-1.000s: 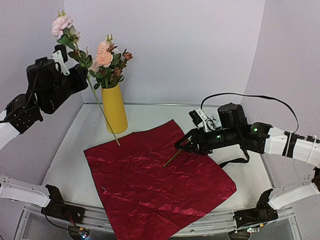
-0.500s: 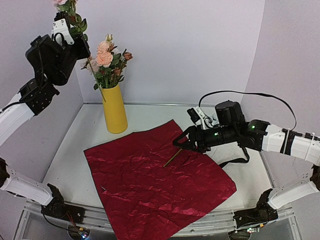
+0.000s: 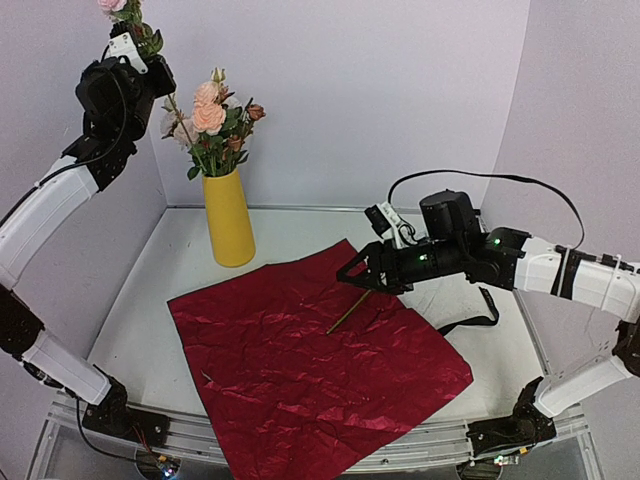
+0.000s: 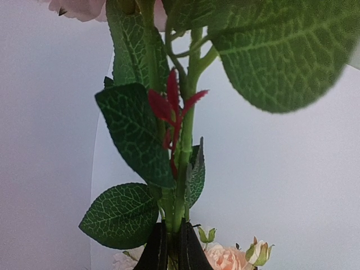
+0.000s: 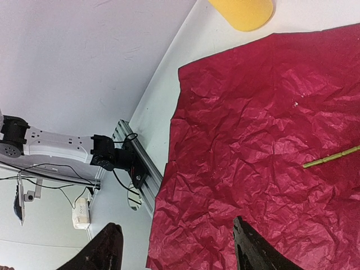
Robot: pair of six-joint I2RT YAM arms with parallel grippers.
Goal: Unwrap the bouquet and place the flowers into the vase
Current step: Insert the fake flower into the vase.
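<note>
Left gripper (image 4: 172, 232) clamps a flower stem (image 4: 181, 185), now raised above the yellow vase (image 3: 229, 218); we expect lowering in next. Right gripper (image 3: 348, 278) open, slightly farther from the loose stem (image 3: 345, 317).

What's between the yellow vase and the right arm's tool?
In the top view, just bare table and the far corner of the flat red wrapping paper, between vase and right tool.

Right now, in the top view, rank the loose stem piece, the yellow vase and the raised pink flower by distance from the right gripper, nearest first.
From the right gripper:
1. Loose stem piece, just beside it on the red paper.
2. Yellow vase, back left.
3. Pink flower, top left corner.
</note>
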